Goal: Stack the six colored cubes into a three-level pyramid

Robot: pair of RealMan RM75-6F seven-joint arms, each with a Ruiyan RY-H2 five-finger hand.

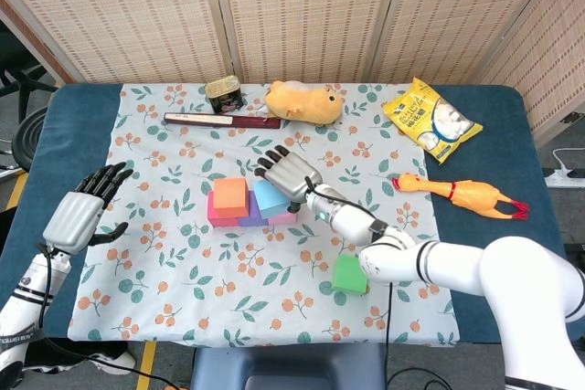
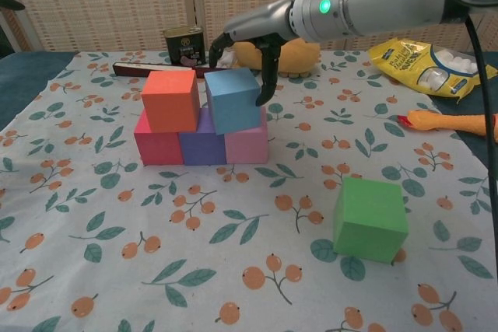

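right hand point(image 2: 250, 40) hovers released beside the blue cube point(image 2: 232, 99) — green cube point(image 2: 370, 218) apart; left hand point(image 1: 84, 212) spread, holding nothing.

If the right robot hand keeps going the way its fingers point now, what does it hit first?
Probably the blue cube: the right robot hand has fingers curled down beside its right edge, with the pink cube just below. Depth is uncertain; the fingertips may slip past the blue cube.

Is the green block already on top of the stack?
No, the green cube sits alone on the tablecloth, apart from the stacked cubes.
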